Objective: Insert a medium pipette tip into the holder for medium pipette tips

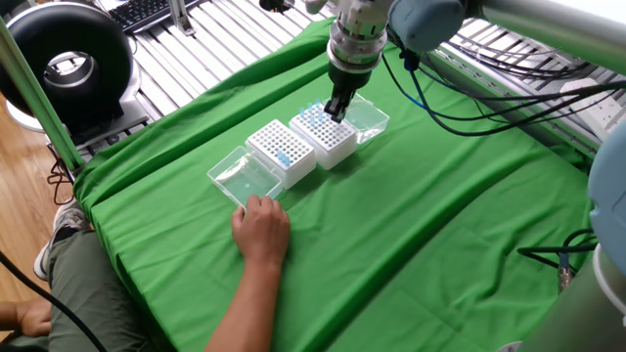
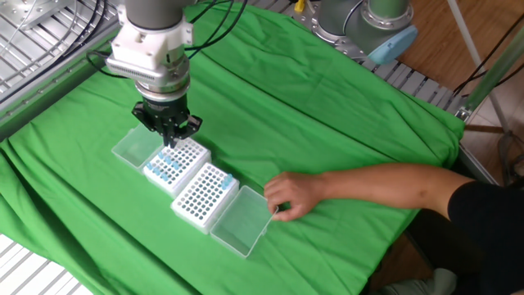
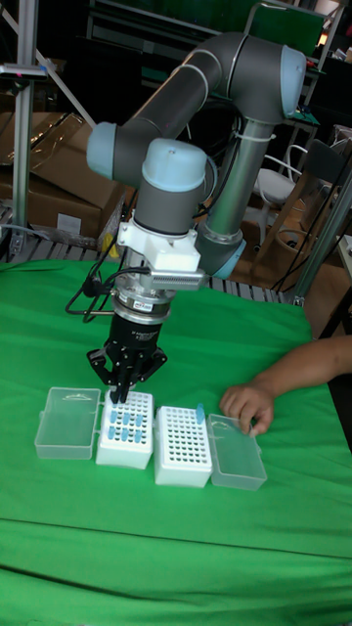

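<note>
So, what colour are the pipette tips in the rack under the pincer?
Light blue pipette tips, seen best in the tall fixed view.

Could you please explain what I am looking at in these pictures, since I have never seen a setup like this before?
This is a robot arm working at a table draped in green cloth. Two cameras watch from opposite sides, and a tall picture looks from the front. The arm's two-fingered hand hangs just over a white rack of blue pipette tips. Whether it grips a tip is too small to tell. Beside it sits a second white rack, mostly unfilled, each with its clear lid open. A person's hand steadies one lid.
</note>
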Controlling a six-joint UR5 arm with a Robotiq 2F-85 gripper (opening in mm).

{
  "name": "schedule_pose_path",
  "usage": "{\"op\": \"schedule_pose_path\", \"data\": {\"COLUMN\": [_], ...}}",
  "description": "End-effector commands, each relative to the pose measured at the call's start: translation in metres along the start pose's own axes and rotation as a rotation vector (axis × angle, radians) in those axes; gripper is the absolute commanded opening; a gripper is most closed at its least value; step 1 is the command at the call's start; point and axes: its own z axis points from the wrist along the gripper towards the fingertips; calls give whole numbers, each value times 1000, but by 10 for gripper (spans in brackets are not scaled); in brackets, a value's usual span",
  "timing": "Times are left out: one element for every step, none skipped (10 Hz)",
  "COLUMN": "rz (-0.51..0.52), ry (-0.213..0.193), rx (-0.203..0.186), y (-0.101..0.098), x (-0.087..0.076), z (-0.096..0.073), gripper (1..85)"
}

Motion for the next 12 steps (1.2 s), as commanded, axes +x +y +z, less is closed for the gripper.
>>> {"op": "schedule_pose_path", "data": {"rz": [0, -2, -9, -13, -11, 7, 23, 46, 70, 98, 122, 140], "ry": [15, 15, 15, 17, 25, 37, 45, 45, 42, 39, 33, 23], "rx": [-36, -40, -36, -31, -21, -20, -20, -28, -36, -44, -46, -50], "y": [6, 7, 6, 5, 4, 9, 14, 22, 31, 42, 50, 58], "x": [-5, -9, -13, -17, -21, -27, -33, -41, -52, -64, -75, -89], "z": [-26, -34, -41, -48, -54, -63, -70, -76, -79, -83, -86, -87], "gripper": [10, 10, 10, 10, 10, 10, 10, 10, 10, 10, 10, 10]}}
